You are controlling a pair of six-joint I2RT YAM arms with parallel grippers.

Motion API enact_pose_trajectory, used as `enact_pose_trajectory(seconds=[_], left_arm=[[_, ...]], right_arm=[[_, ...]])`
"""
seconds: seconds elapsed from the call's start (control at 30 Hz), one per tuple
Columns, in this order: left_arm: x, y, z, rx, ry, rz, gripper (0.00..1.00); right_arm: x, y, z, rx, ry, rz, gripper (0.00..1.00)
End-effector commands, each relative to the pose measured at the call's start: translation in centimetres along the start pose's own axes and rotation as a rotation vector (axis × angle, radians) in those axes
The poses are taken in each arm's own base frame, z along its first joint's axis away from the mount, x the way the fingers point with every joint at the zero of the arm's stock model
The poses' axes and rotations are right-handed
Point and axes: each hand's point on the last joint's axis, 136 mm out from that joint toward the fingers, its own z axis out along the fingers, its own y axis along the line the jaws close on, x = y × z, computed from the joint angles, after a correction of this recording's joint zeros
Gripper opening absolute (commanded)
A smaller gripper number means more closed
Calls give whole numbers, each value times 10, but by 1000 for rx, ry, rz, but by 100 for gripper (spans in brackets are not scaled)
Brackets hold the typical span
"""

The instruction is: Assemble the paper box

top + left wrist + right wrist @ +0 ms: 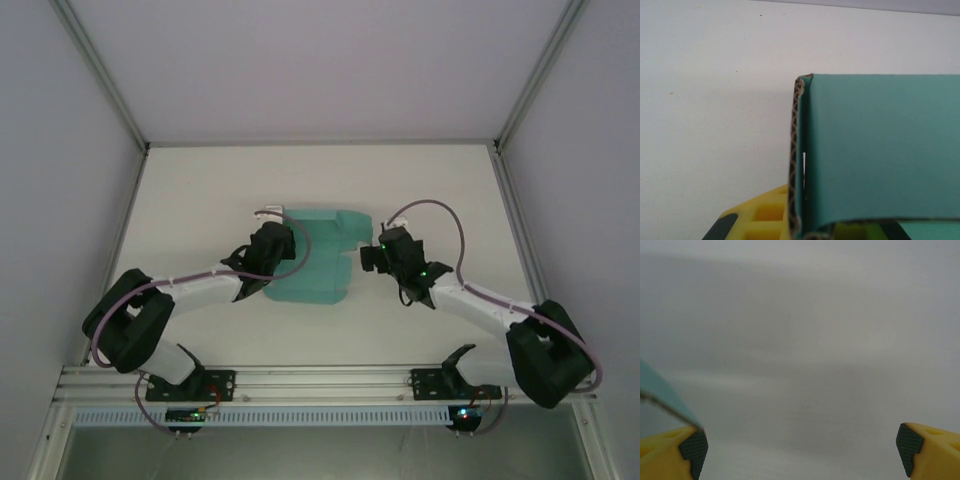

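One teal paper box [318, 262] lies partly folded in the middle of the table [200, 200], between two grippers. The left gripper [272, 250] sits at its left edge, and its fingers grip the card. The right gripper [802, 450] gapes wide, with the card's edge against one fingertip [692, 447].

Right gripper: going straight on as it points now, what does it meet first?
Likely bare table: the way between the right gripper's open fingers looks free. The paper box skirts one finger.
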Motion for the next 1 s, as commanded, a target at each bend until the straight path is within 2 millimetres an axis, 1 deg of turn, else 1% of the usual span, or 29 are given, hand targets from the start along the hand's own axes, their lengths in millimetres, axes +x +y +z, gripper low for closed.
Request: enact_pose_trajectory(seconds=[0.0, 0.03, 0.17, 0.23, 0.37, 0.47, 0.57, 0.63, 0.8, 0.87, 0.97], left_arm=[[-15, -10, -6, 39, -27, -23, 0], [-16, -11, -7, 44, -28, -28, 0], [-15, -15, -5, 62, -20, -37, 0], [-13, -16, -4, 64, -12, -41, 0], [-12, -17, -2, 68, -3, -50, 0], [-11, -17, -2, 63, 0, -49, 0], [-10, -14, -1, 48, 2, -42, 0], [-9, -11, 0, 33, 5, -37, 0], [-8, -3, 1, 26, 18, -37, 0], [-8, -2, 0, 40, 23, -43, 0], [-10, -2, -2, 86, 19, -56, 0]], right_arm=[[-44, 26, 6, -85, -95, 1, 99], [-52, 32, 9, -97, -110, -20, 99], [-64, 63, 19, -182, -117, -57, 99], [-68, 74, 24, -194, -125, -74, 99], [-69, 84, 36, -169, -119, -103, 99], [-67, 85, 36, -131, -116, -133, 99], [-62, 79, 26, -108, -86, -153, 99], [-57, 68, 13, -89, -75, -160, 99], [-41, 25, -28, -31, -86, -129, 99], [-38, 10, -43, -60, -101, -94, 99], [-38, -7, -65, -149, -155, -17, 99]])
